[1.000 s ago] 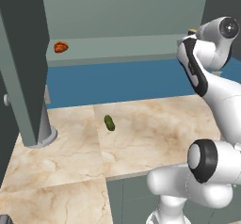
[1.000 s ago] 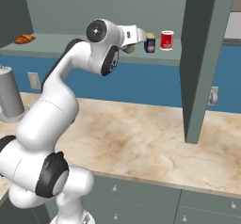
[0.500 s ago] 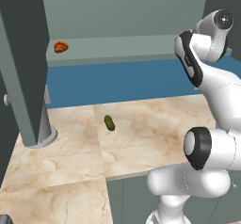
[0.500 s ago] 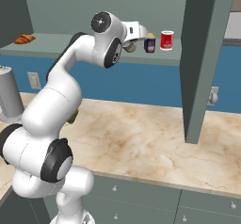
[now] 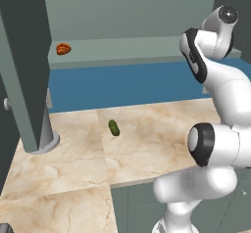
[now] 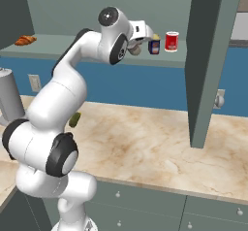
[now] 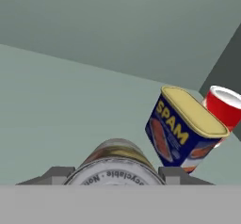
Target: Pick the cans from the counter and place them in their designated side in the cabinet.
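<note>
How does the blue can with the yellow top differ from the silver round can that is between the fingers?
The blue, yellow-topped can is box-shaped with rounded corners; the silver round can is cylindrical. The blue can stands free on the pale cabinet shelf, beside the red can with a white rim; the silver can sits between the fingers. The blue can's top is plain yellow; the silver can's lid carries printed letters. Both are small cans up at the shelf.
</note>
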{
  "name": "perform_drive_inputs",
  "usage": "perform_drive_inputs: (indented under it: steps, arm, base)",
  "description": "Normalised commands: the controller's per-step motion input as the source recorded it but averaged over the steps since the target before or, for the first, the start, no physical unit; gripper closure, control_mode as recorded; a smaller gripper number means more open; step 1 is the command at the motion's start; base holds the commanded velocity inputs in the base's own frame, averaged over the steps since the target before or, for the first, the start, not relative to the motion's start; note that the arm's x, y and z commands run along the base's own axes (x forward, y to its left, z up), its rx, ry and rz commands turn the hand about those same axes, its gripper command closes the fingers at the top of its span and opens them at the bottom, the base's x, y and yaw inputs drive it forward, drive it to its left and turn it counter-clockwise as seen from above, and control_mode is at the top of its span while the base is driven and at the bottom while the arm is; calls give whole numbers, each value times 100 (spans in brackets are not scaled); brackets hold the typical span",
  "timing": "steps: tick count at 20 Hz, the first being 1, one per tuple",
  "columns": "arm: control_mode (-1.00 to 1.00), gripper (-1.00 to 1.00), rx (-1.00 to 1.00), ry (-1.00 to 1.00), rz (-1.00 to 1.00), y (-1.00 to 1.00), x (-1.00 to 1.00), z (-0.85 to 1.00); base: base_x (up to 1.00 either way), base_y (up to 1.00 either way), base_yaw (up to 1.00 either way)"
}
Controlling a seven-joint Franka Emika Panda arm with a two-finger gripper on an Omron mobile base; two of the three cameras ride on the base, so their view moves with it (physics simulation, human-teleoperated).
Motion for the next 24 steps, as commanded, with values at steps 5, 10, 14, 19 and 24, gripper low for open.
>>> perform_drive_inputs:
  steps: [5,10,14,19,24]
  arm:
    - [-100,100,0,5,1,-1,12,-15]
    - [-100,100,0,0,1,-2,15,-6]
    - [-100,100,0,0,1,0,10,-22]
    - [-100,100,0,1,1,-3,16,-28]
    - [-100,100,0,1,1,-1,19,-34]
  base:
    - [0,0,0]
    - [0,0,0]
    - [0,0,0]
    - [0,0,0]
    - [0,0,0]
